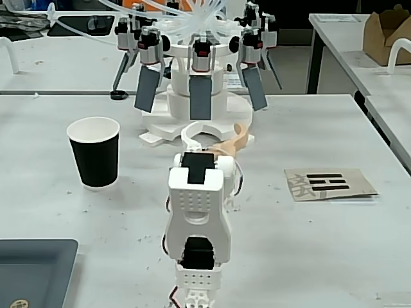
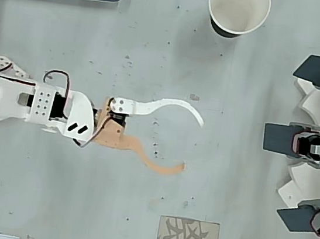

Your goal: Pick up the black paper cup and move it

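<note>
Above bare table, the pincer [image 2: 192, 145] gapes wide, well apart from the black paper cup [image 2: 238, 12].

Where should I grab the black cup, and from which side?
Grip the cup across its ribbed wall, about mid-height, jaws straddling it. It stands upright and open-topped with nothing touching it. Come in level from the gripper side; the fingers are already open.

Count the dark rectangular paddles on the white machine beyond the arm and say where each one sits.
3. In the overhead view, the paddles run down the right edge: top, middle, bottom. More may lie outside the frame.
</note>
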You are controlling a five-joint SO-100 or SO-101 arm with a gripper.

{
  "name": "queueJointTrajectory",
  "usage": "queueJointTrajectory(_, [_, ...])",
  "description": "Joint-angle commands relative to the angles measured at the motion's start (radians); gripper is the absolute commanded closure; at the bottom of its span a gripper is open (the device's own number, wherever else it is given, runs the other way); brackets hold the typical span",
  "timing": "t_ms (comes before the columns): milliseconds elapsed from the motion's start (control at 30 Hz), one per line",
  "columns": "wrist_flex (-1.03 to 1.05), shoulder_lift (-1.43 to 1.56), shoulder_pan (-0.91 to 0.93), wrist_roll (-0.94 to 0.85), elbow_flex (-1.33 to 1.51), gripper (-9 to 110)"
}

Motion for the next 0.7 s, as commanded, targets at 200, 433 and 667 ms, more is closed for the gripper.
queueJointTrajectory(200, [-0.071, 0.144, -0.038, 0.02, 0.141, 82])
queueJointTrajectory(433, [-0.133, 0.202, -0.044, 0.06, 0.252, 78])
queueJointTrajectory(667, [-0.19, 0.247, -0.089, 0.061, 0.345, 74])
